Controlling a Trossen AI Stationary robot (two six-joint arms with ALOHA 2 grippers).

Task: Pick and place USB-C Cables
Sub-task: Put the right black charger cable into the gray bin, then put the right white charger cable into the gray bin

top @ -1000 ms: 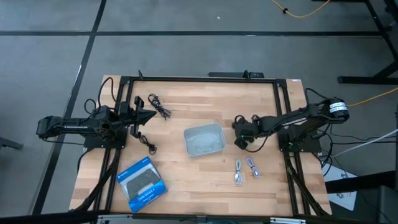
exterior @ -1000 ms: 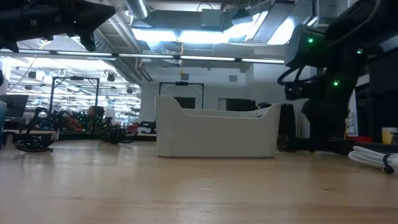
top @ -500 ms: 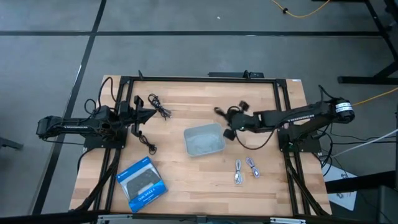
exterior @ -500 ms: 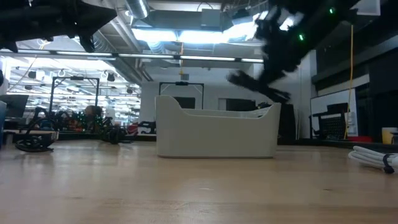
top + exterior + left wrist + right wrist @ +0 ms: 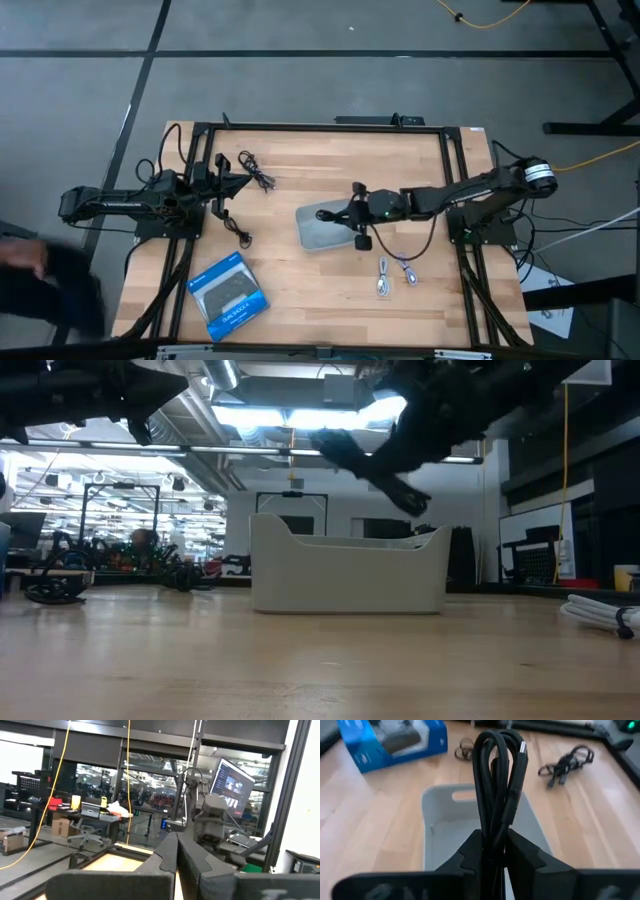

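Looks like a robotics lab or workshop floor to me. Wooden bench [image 5: 300, 160] bolted into a black metal frame [image 5: 320, 127], grey concrete floor [image 5: 300, 60] with taped lines, exposed ceiling ducts and strip lights [image 5: 300, 415], a monitor [image 5: 232, 777], office chairs [image 5: 87, 827] and glass partitions behind.

High view: overhead, straight down, whole table [image 5: 300, 290] and both arms. Low view: table-top height, level across the boards, grey bin [image 5: 347, 572] near centre, room behind. Left wrist view: faces outward into the room. Right wrist view: close above the grey bin, looking down. High, low and right wrist views share the grey bin.
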